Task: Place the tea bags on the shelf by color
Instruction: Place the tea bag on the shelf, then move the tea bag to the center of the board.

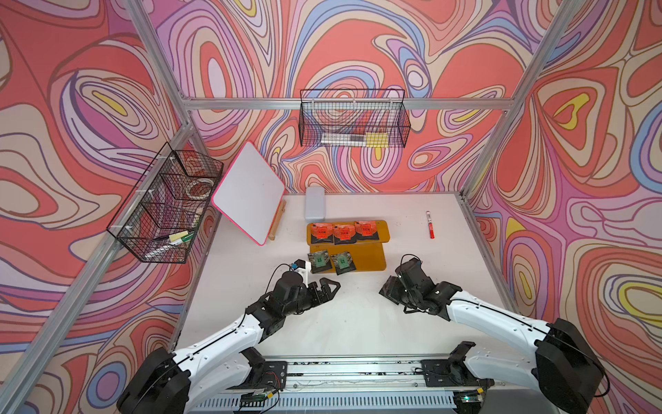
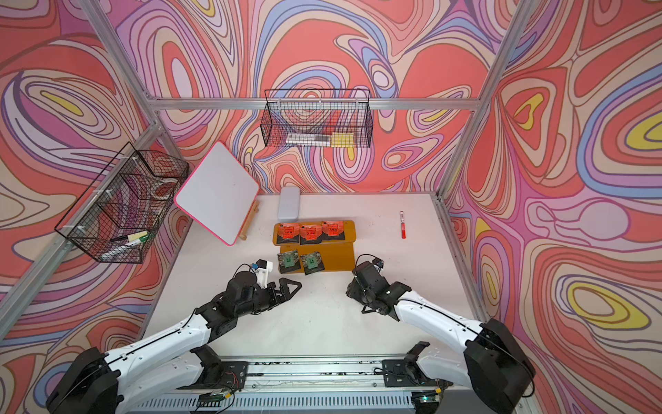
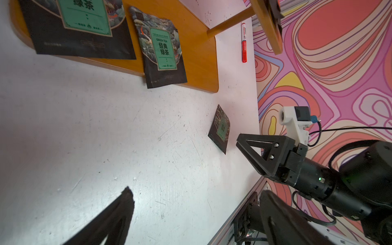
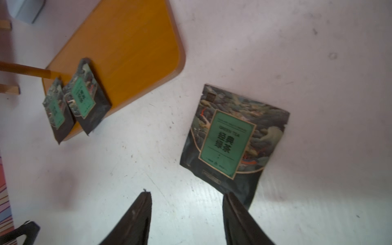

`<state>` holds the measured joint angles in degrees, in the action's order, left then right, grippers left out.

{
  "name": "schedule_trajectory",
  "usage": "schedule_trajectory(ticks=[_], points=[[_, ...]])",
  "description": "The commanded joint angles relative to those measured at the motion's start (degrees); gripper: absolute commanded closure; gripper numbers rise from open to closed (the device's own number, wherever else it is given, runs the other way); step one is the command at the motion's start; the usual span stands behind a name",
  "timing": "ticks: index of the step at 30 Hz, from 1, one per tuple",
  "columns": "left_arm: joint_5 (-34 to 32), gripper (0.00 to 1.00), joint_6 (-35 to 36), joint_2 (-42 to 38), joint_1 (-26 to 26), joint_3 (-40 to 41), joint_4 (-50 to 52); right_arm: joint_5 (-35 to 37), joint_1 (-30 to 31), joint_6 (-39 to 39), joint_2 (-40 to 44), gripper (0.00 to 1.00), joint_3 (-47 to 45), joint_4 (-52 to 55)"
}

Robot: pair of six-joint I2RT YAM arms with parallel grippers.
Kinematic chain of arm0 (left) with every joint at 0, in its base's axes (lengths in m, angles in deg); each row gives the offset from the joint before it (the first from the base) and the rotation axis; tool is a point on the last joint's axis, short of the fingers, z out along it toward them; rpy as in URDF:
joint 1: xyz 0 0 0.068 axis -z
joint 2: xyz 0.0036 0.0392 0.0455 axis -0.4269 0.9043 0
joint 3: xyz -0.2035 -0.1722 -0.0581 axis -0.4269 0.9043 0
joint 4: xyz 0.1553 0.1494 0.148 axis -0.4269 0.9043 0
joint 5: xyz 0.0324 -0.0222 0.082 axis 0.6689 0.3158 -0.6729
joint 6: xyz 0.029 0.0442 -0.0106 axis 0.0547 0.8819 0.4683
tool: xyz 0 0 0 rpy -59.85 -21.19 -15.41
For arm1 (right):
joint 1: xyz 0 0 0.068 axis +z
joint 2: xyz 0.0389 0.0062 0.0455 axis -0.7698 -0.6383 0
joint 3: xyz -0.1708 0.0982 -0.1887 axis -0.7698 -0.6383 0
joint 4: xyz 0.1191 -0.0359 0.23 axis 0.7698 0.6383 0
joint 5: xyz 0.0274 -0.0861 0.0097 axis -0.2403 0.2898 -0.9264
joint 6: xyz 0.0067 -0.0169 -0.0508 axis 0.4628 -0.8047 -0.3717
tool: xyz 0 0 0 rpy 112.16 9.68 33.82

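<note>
The mustard shelf stands mid-table. Three orange-red tea bags fill its upper tier. Two green tea bags lie on the left part of the lower tier, both overhanging its front edge. A third green tea bag lies flat on the table to the right of the shelf. My right gripper stands open over it, one fingertip over the bag's near edge and nothing between the fingers. In both top views that gripper hides this bag. My left gripper is open and empty, just in front of the shelf's left end.
A red marker pen lies right of the shelf. A grey box stands behind it, and a white pink-edged board leans at the back left. Black wire baskets hang on the left wall and the back wall.
</note>
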<state>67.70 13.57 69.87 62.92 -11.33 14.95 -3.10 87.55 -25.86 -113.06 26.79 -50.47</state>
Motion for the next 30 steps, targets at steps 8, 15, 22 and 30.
schedule_trajectory(ticks=[8, 15, 22, 30], points=[[-0.3, 0.04, 0.1, 1.3, 1.9, -1.3, -2.9, 4.3, -4.5, -4.1, 0.2, 0.41, -1.9, 3.0], [-0.3, 0.04, 0.0, 1.2, 2.2, -1.3, -2.7, -2.9, -10.8, -7.9, -1.4, 0.42, -3.0, -1.8], [-0.3, 0.04, 0.0, 1.0, 2.2, -1.3, -2.3, -9.2, -14.6, -9.3, -4.6, 0.44, -3.6, -7.6], [-0.6, 0.04, 0.0, 0.3, 2.3, -1.2, -1.6, -13.2, -16.6, -11.4, -8.3, 0.44, -3.5, -11.1]])
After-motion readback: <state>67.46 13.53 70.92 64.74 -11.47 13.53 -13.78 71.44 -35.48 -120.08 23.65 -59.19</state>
